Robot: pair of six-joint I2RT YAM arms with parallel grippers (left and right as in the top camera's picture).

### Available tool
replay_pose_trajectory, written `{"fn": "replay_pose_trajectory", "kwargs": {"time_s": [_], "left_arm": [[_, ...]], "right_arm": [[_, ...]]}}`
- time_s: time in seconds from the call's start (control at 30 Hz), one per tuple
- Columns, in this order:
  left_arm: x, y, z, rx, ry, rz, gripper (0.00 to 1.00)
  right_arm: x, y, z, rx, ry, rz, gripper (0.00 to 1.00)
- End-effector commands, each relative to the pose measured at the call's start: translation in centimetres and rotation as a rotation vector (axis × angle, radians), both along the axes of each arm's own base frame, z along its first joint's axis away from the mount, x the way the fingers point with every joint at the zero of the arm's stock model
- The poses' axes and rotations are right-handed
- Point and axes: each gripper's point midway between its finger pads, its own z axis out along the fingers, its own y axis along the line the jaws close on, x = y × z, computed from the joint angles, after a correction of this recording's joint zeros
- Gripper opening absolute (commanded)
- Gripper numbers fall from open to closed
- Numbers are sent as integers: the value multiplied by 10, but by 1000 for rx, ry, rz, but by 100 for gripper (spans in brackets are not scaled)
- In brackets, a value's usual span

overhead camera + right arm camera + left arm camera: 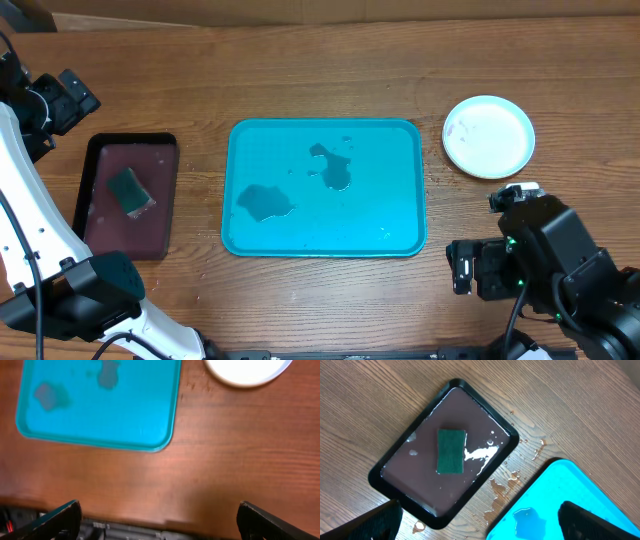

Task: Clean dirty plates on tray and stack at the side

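The turquoise tray (325,238) lies mid-table with a few puddles of water (265,202) on it and no plates. It also shows in the left wrist view (580,485) and the right wrist view (125,415). A round white plate with a pale aqua rim (488,136) sits on the table right of the tray, also in the right wrist view (247,371). I cannot tell whether other plates lie under it. My left gripper (75,98) (480,512) is open and empty at the far left. My right gripper (460,270) (159,507) is open and empty near the front right.
A dark maroon black-rimmed tray (160,215) (405,467) left of the turquoise tray holds a green sponge (131,190) (451,451) and some water. Water drops (505,482) lie on the wood between the two trays. The table's front edge (150,527) is close under my right gripper.
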Motion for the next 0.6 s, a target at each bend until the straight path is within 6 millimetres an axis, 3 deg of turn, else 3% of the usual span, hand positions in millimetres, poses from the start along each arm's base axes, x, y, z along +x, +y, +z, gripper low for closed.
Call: {"fn": "replay_pose_trajectory", "kwargs": {"time_s": [0.0,0.13,0.23,0.4,0.57], "left_arm": [[0,-2,0,-14,-3,6,100],[0,-2,0,-14,-3,6,100],[0,-2,0,-14,-3,6,100],[0,-2,0,-14,-3,6,100],[0,-2,0,-14,-3,6,100]], "right_arm": [[14,-14,14,38,-101,-91,100],[32,-26,33,151,-254,-193,100],[33,-33,32,179,-335,-189,100],[36,-46,13,182,-497,-186,100],[39,-57,-20,189,-611,-236,100]]}}
